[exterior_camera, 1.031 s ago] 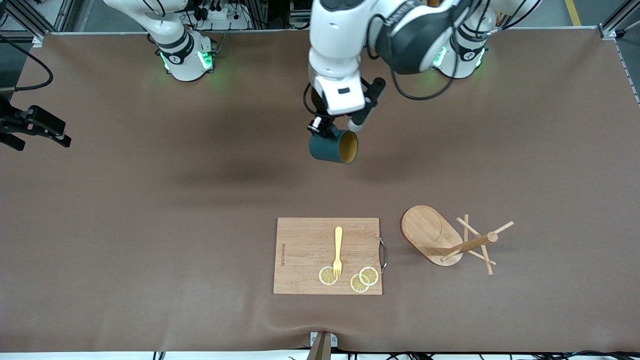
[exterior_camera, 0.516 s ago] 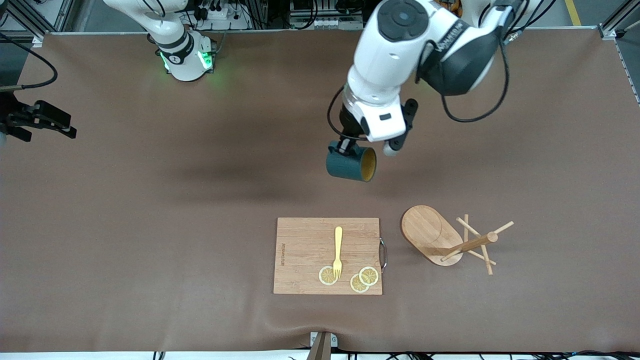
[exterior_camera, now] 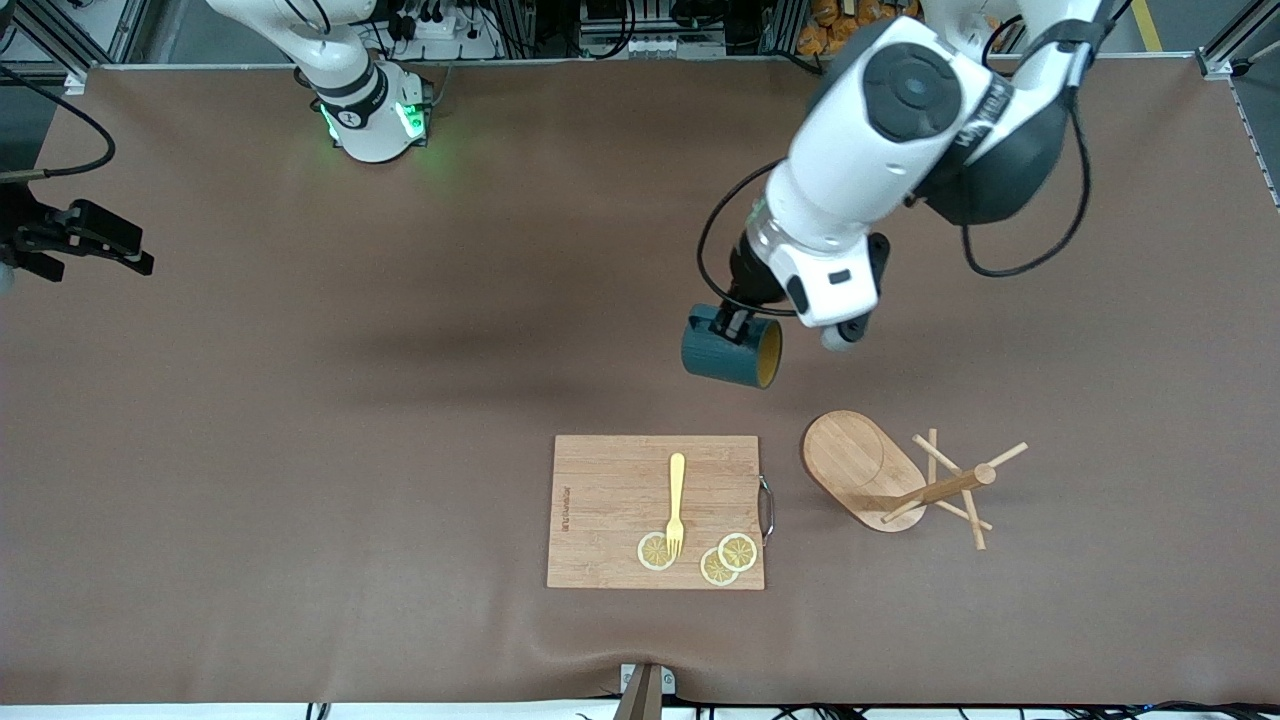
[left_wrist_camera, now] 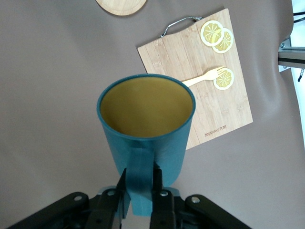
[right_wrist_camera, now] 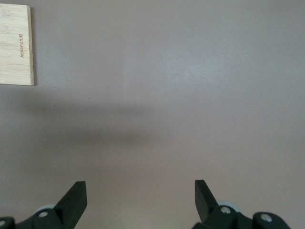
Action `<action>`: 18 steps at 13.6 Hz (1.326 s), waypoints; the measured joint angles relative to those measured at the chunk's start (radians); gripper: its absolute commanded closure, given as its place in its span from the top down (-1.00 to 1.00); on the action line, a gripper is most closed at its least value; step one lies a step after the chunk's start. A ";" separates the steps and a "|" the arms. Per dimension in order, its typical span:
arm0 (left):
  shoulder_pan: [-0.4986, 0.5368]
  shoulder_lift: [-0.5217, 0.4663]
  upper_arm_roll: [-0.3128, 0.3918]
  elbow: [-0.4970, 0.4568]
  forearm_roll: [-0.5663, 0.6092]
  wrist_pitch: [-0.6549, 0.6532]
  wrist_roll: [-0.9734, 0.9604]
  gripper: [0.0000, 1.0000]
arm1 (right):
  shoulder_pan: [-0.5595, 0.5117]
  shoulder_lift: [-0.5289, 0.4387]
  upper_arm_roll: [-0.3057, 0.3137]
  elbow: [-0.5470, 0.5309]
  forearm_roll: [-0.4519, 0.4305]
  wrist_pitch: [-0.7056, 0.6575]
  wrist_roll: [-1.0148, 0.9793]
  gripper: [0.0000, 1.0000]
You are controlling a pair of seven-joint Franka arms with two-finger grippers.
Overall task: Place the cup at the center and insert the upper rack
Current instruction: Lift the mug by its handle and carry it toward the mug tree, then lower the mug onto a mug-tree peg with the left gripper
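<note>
Up in the air over the bare table, the cup [exterior_camera: 731,353] is hanging tipped on its side, yellowish inside facing the front camera. The left gripper [exterior_camera: 738,322] is pinching it by the handle, and in the left wrist view both fingers [left_wrist_camera: 120,188] are squeezing tight on that handle strip, with the cup [left_wrist_camera: 147,122] pointing mouth-out over the brown mat.

Using the cutting board [exterior_camera: 655,511] as the landmark: the cup is floating over the mat just farther from the front camera than the board, off its corner toward the left arm's end. The upper rack [exterior_camera: 900,479] is sitting just beside the board on that same end, oval base down, pegs sticking out. On the board itself a yellow fork [exterior_camera: 676,504] is lying with its tines on one of the lemon slices [exterior_camera: 699,556], two more slices overlapping next to it.

The right gripper [exterior_camera: 75,243] is waiting way off past the board toward the right arm's end, over bare mat, fingers [right_wrist_camera: 75,198] spread wide and gripping nothing.
</note>
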 measured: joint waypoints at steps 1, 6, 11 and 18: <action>0.022 0.000 0.000 0.000 -0.023 0.001 0.025 -1.00 | 0.000 0.000 0.000 0.000 0.000 0.000 0.000 1.00; 0.101 0.000 0.000 0.000 -0.082 0.002 0.152 -1.00 | 0.000 0.001 0.000 0.000 0.000 -0.001 0.000 1.00; 0.149 -0.001 0.000 -0.001 -0.168 0.002 0.243 -1.00 | 0.000 0.004 0.001 0.000 0.000 -0.002 0.000 1.00; 0.190 -0.001 0.000 -0.014 -0.221 0.013 0.309 -1.00 | 0.000 0.005 0.001 0.000 0.000 -0.003 0.000 1.00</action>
